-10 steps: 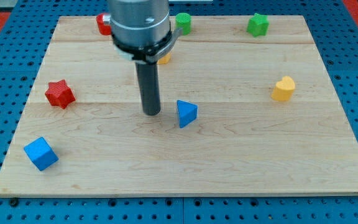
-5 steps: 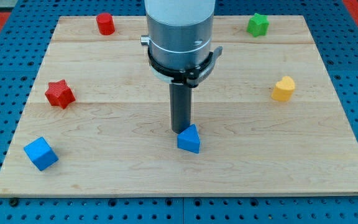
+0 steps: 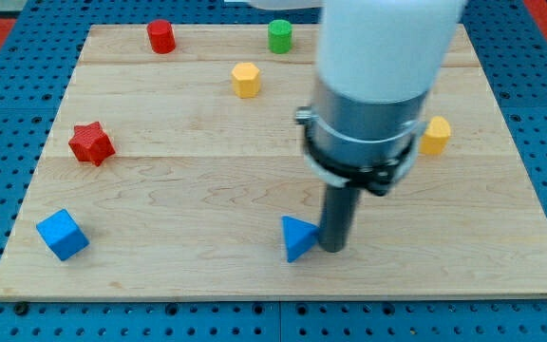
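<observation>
1. Pressing right up against the blue triangular block point(image 3: 296, 237), my tip point(image 3: 333, 249) sits on that block's right side near the wooden board's point(image 3: 160, 275) near edge. No jaws here, just a plain dark rod, nothing gripped.
2. Count: two blue (triangle plus blue cube point(image 3: 62, 235) far left), two red (red star block point(image 3: 90, 142), red cylinder point(image 3: 160, 36)), two yellow (yellow hexagonal block point(image 3: 245, 79), another yellow block point(image 3: 436, 135) half hidden), two green (green cylinder point(image 3: 279, 36), green star block hidden behind the arm).
3. Arm stands upright, its grey body covering the board's far right.
</observation>
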